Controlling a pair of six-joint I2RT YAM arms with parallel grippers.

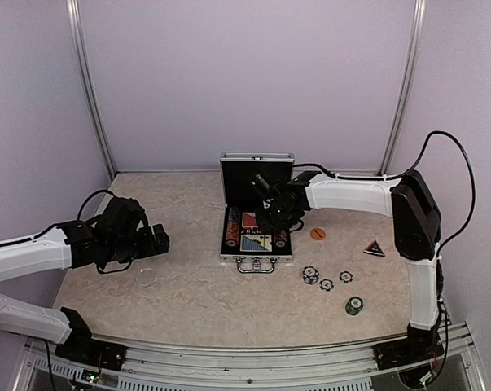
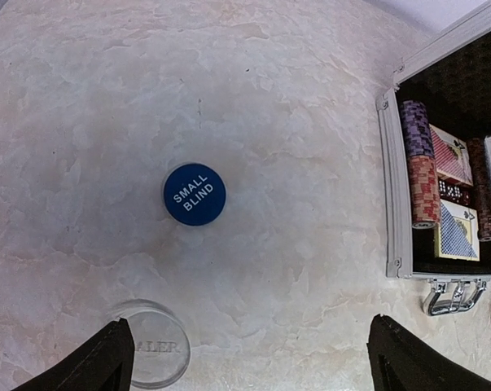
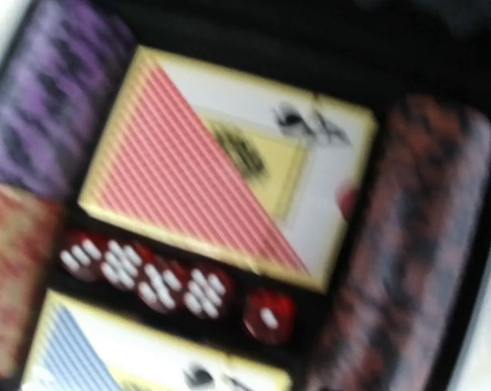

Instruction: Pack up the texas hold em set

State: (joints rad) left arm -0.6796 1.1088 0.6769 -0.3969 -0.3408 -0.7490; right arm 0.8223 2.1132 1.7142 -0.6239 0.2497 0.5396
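Partway packed, I'd say. The case (image 1: 256,258) sits open at the back middle of the bench (image 1: 212,309), lid up. Inside, the two decks (image 3: 221,171) lie flat, a row of red dice (image 3: 172,281) sits between them, and rows of chips (image 2: 420,163) fill the side slots.

The right gripper (image 1: 271,213) hangs over the open case, just above the decks. Its wrist view is blurred and shows no fingers, so I cannot tell how wide it stands or whether it carries anything.

Plenty left outside. Toward the right edge lie an orange disc (image 1: 317,234), a dark triangle (image 1: 374,248), three blue-and-white chips (image 1: 326,285) and a green chip (image 1: 354,305) nearer the front.

On the left side, the left gripper (image 2: 253,358) hovers spread wide and empty, over a blue disc (image 2: 195,194) and a clear disc (image 2: 155,352), both flat on the bench and well apart from the case.

So, by my reading: loose chips and discs to collect, then the lid to close.
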